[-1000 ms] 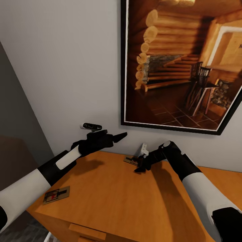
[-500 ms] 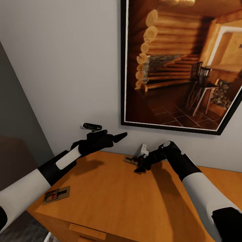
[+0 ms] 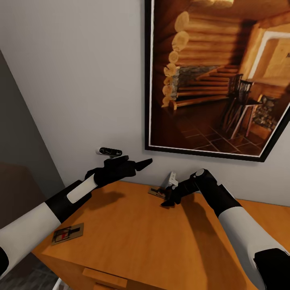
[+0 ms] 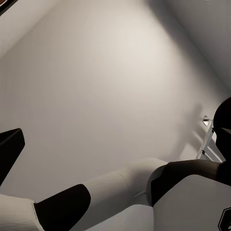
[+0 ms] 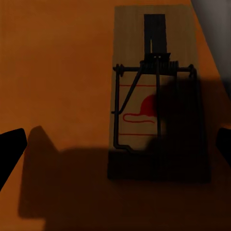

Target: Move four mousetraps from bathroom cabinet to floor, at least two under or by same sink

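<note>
Orange-brown wood of the cabinet is spreading across the lower part of the head view. Near its left corner one mousetrap is lying flat. Above it the left gripper is hovering over the cabinet top near the wall, its fingers looking parted, holding nothing. Further right, the second mousetrap is lying close to the wall, and the right gripper is hanging just over it with fingers spread wide either side, not pinching it. A framed picture is hanging above.
</note>
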